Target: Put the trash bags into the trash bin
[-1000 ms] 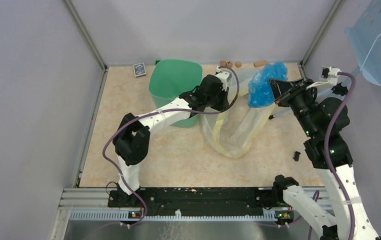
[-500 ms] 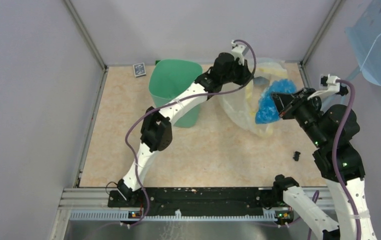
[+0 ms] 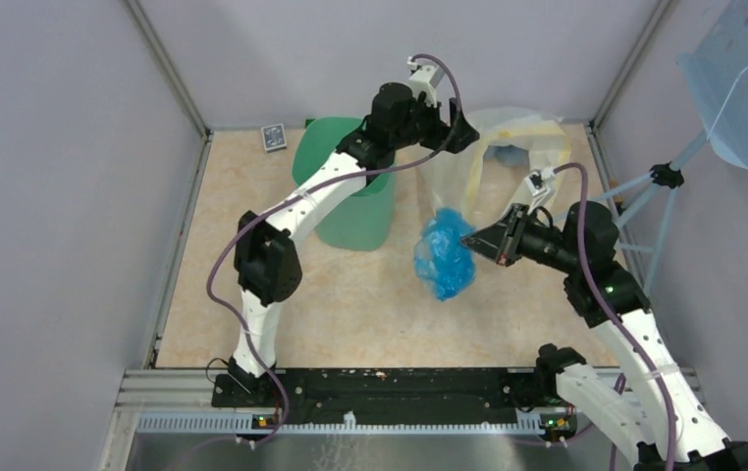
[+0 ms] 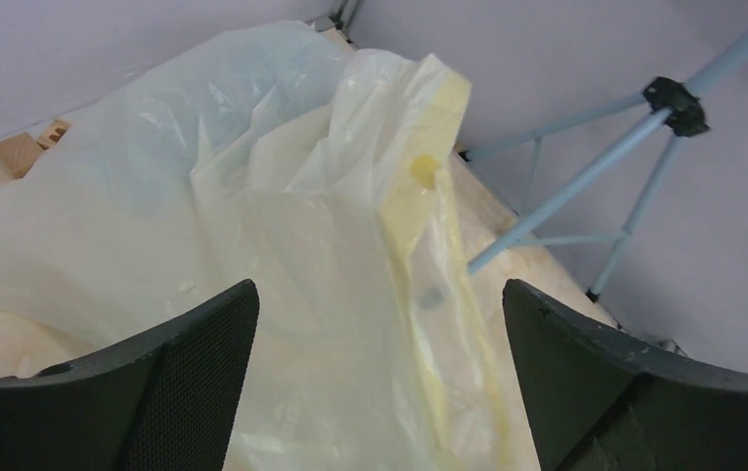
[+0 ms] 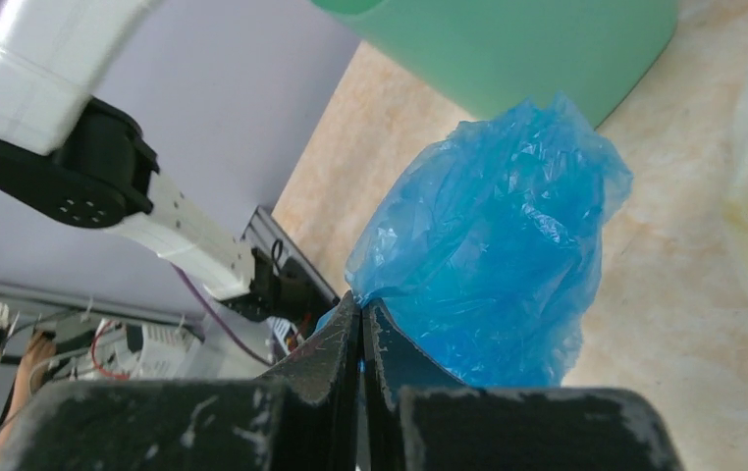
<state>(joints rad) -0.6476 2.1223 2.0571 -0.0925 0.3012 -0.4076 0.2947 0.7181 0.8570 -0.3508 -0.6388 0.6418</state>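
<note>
Thin, crinkly, translucent blue plastic bag, bunched into a loose ball, outside the mint-green, round-cornered plastic waste bin and just right of the bin's lower wall in the overhead view. Pinched at one gathered edge by the right gripper, with the rest of the bundle ballooning out beyond the fingertips, toward the bin. Seen from the right wrist: blue bag directly ahead of the right gripper, dark fingers pressed together on a fold of the film, green bin wall close behind the bundle's top. Cannot tell whether the bundle's underside touches the beige tabletop.

Left gripper up at the far side, beside the bin's rim, drawing away from the larger clear plastic bag with yellow bands. From the left wrist: left gripper spread wide, nothing between the fingers, the clear yellow-banded bag crumpled just beyond them and released. Well apart from the blue bag.

Pale blue tripod stand at the right edge of the table, behind the right arm; also visible past the clear bag from the left wrist.
</note>
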